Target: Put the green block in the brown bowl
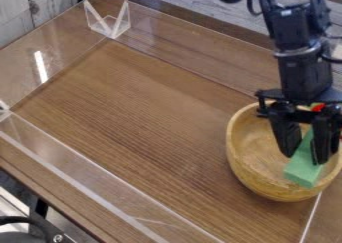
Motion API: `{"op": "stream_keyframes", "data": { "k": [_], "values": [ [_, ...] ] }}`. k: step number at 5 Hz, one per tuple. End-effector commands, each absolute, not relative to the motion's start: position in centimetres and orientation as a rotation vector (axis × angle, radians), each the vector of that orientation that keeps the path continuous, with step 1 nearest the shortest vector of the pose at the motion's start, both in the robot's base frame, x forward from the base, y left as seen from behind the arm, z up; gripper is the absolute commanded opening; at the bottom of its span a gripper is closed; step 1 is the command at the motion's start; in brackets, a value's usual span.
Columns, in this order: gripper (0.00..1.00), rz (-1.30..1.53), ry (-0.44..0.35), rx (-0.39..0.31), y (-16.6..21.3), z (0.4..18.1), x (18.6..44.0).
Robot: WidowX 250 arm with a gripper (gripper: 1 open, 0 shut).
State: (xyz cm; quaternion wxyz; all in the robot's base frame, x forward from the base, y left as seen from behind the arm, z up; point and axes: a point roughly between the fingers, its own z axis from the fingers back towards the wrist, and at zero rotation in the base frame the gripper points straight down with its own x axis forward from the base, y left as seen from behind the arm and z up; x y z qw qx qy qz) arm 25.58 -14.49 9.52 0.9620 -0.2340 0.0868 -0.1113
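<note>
Green block [306, 170] clamped in my end effector [307, 155], hanging inside the brown bowl [254, 162]; I'm only lacking release and retreat.

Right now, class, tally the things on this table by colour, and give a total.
Green: 1, the block
Brown: 1, the bowl
Red: 1, an item behind the bowl, mostly hidden
Clear: 1, a stand at the back
Total: 4
</note>
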Motion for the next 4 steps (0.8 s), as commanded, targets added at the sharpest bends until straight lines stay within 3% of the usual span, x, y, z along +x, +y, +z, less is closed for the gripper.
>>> {"op": "stream_keyframes", "data": {
  "k": [1,2,4],
  "values": [
    [0.0,-0.306,0.075,-0.463,-14.4,12.7,25.7],
    [0.0,-0.356,0.043,-0.442,-14.2,14.0,25.4],
    [0.0,-0.425,0.0,-0.422,-13.4,14.3,24.5]
  ]
}}
